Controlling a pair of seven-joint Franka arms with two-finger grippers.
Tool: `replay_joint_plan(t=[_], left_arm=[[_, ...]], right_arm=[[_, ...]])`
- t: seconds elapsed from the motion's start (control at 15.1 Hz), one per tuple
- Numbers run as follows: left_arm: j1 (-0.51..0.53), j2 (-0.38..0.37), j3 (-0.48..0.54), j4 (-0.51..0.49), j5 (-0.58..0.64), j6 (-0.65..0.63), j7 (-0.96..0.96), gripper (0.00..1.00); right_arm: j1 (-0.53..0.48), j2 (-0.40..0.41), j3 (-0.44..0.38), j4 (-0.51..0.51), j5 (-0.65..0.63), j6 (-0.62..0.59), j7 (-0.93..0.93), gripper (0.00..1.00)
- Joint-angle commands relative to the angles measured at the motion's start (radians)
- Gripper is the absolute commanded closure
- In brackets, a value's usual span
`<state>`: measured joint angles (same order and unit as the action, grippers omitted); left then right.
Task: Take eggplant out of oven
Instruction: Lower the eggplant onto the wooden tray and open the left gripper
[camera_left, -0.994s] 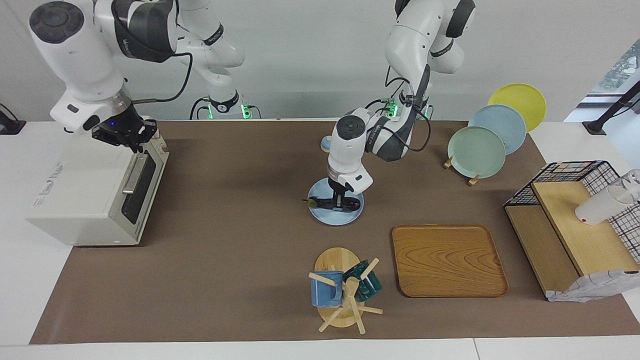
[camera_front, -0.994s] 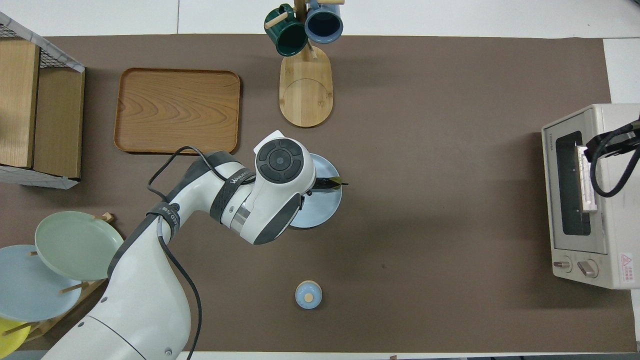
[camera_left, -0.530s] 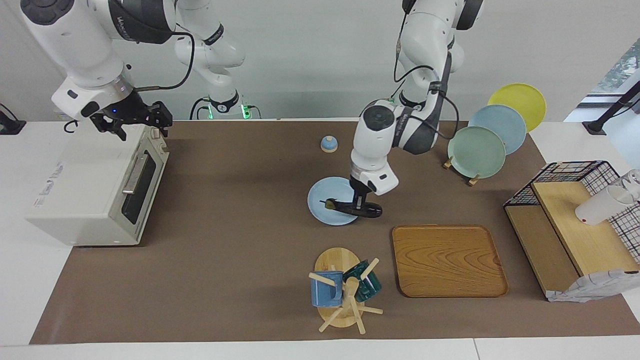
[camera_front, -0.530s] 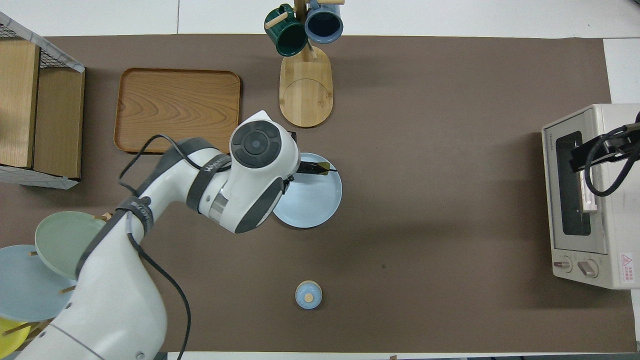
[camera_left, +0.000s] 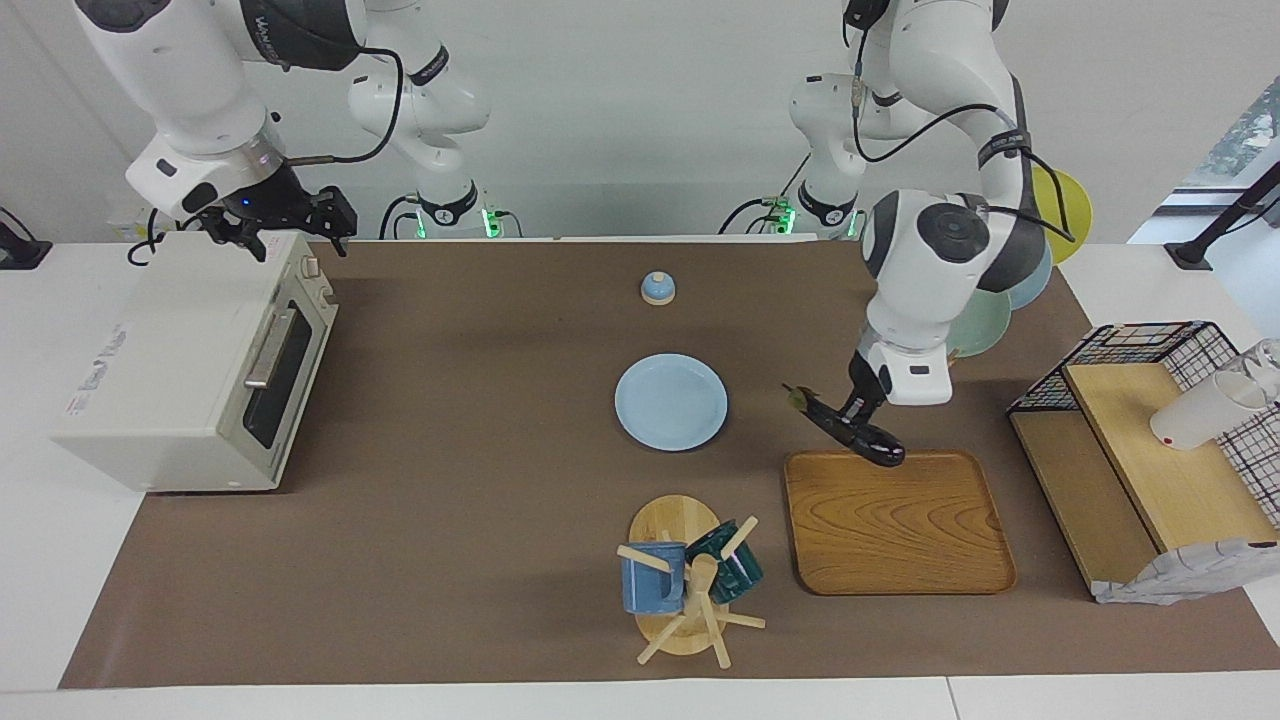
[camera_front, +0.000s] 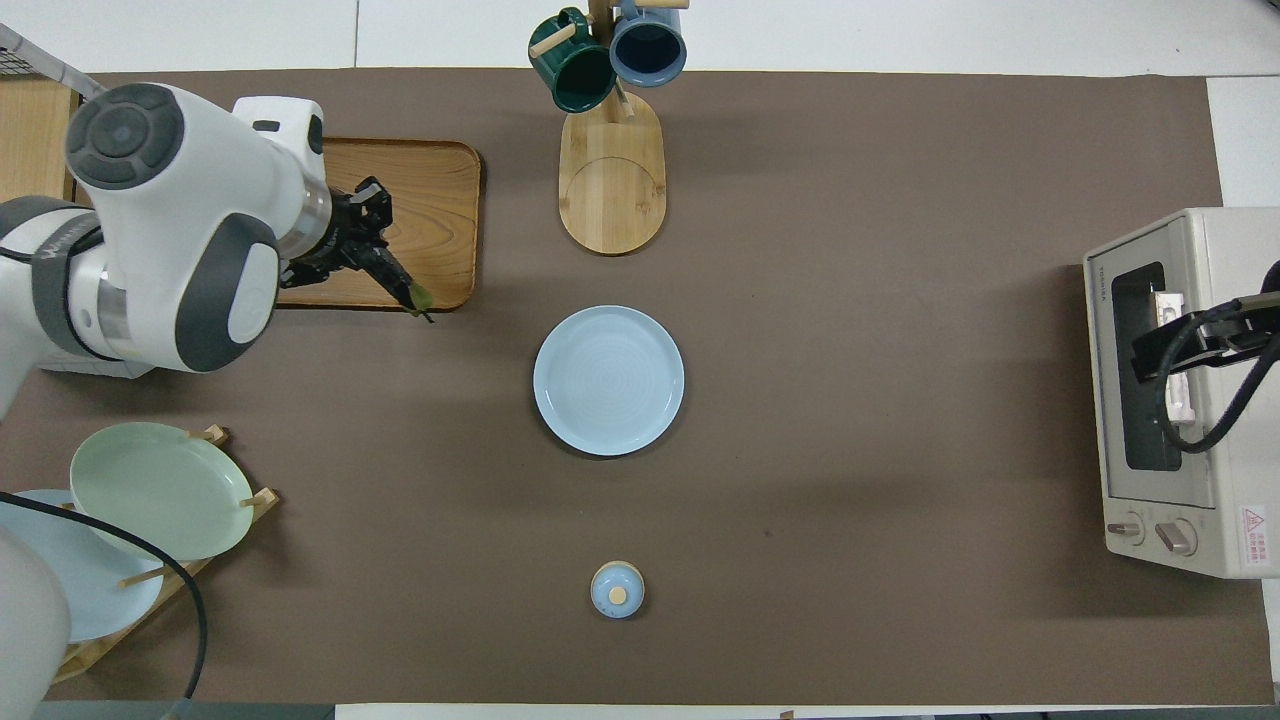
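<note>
My left gripper (camera_left: 856, 410) is shut on the eggplant (camera_left: 880, 448), a slender dark glossy one with a green stem. It holds it tilted in the air over the edge of the wooden tray (camera_left: 900, 530). In the overhead view the left gripper (camera_front: 355, 235) and the eggplant (camera_front: 390, 272) are over the tray's lower part. The cream-white oven (camera_left: 180, 360) stands at the right arm's end, its glass door shut. My right gripper (camera_left: 280, 222) hovers above the oven's top front edge (camera_front: 1165, 300).
A blue plate (camera_left: 671, 402) lies bare mid-table. A mug tree (camera_left: 690, 580) with two mugs stands farther from the robots. A small blue lid (camera_left: 657, 288) lies near the robots. A plate rack (camera_front: 150, 490) and a wire-basket shelf (camera_left: 1130, 470) are at the left arm's end.
My left gripper lifted the eggplant off the blue plate and carried it toward the left arm's end, over the tray's edge. My right gripper opened above the oven door's top.
</note>
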<state>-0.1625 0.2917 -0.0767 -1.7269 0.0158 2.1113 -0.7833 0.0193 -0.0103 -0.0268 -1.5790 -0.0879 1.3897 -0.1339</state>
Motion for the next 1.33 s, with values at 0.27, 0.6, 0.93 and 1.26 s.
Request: replay_joint_plan(t=[0.27, 0.6, 0.93, 1.26], left_arm=[[0.058, 0.199, -0.005, 0.148, 0.001, 0.002, 0.496, 1.00], [0.052, 0.250, -0.006, 0.155, 0.078, 0.067, 0.533, 1.00], [0.054, 0.274, -0.008, 0.158, 0.084, 0.101, 0.535, 1.00], [0.049, 0.314, -0.009, 0.214, 0.084, 0.102, 0.535, 1.00]], right_arm=[[-0.005, -0.017, 0.001, -0.036, 0.023, 0.026, 0.013, 0.00], [-0.004, -0.017, 0.002, -0.036, 0.023, 0.026, 0.013, 0.00], [-0.005, -0.017, 0.002, -0.036, 0.023, 0.026, 0.013, 0.00], [-0.005, -0.017, 0.001, -0.036, 0.023, 0.026, 0.013, 0.00]])
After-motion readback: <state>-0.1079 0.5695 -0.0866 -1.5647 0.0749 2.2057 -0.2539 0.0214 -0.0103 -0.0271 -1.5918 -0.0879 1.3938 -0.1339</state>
